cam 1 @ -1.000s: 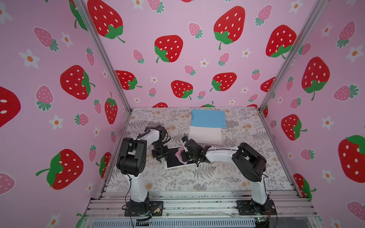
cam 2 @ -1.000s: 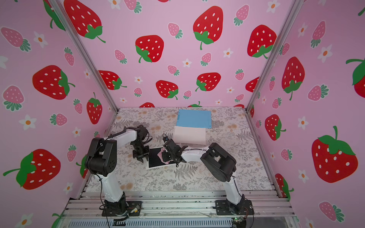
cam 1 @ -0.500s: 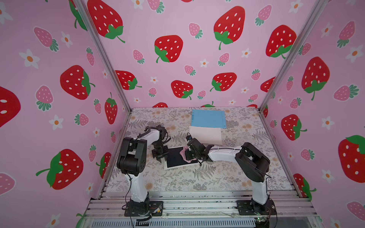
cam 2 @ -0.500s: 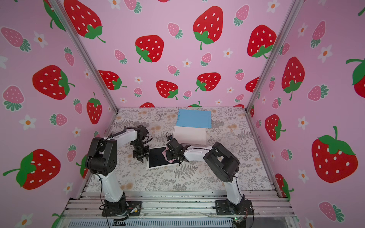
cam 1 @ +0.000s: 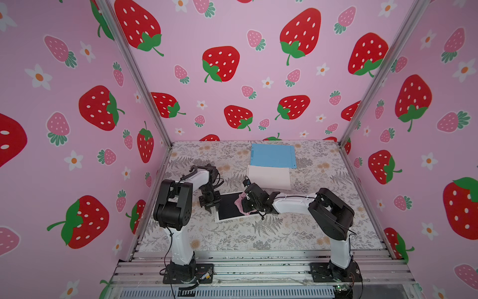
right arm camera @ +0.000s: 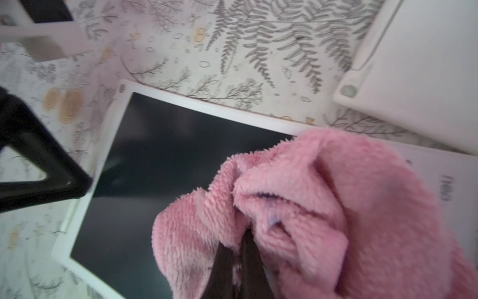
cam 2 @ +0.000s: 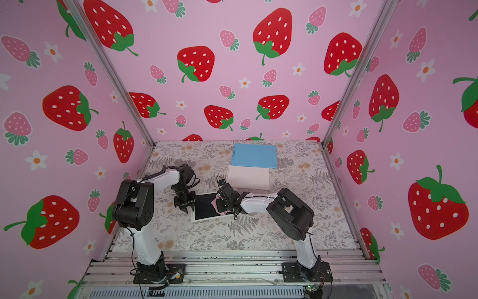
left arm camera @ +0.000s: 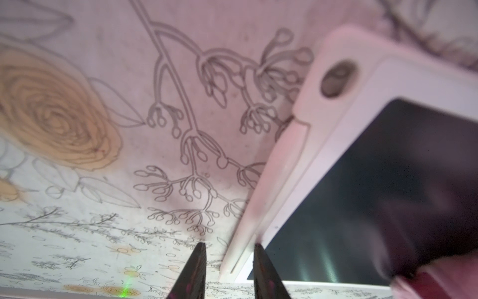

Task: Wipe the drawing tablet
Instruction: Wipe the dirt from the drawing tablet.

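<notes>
White-framed drawing tablet with dark screen (cam 1: 230,205) flat on floral tabletop (cam 1: 258,233), fluffy pink cloth (right arm camera: 323,207) pressed on its right part, pinched in closed right gripper (right arm camera: 236,255), left gripper (left arm camera: 229,271) straddling tablet's left edge, fingers parted.

Right claw (right arm camera: 236,269), jaws pinched on a bunched pink fleece cloth (right arm camera: 323,214). Cloth rests on the dark screen of the white-framed drawing tablet (right arm camera: 165,160), covering one end. Tablet lies flat on the fern-print table (right arm camera: 258,46). Black left claw (right arm camera: 38,165) touches the tablet's frame edge. A second white tablet (right arm camera: 419,64) lies just beside.
</notes>
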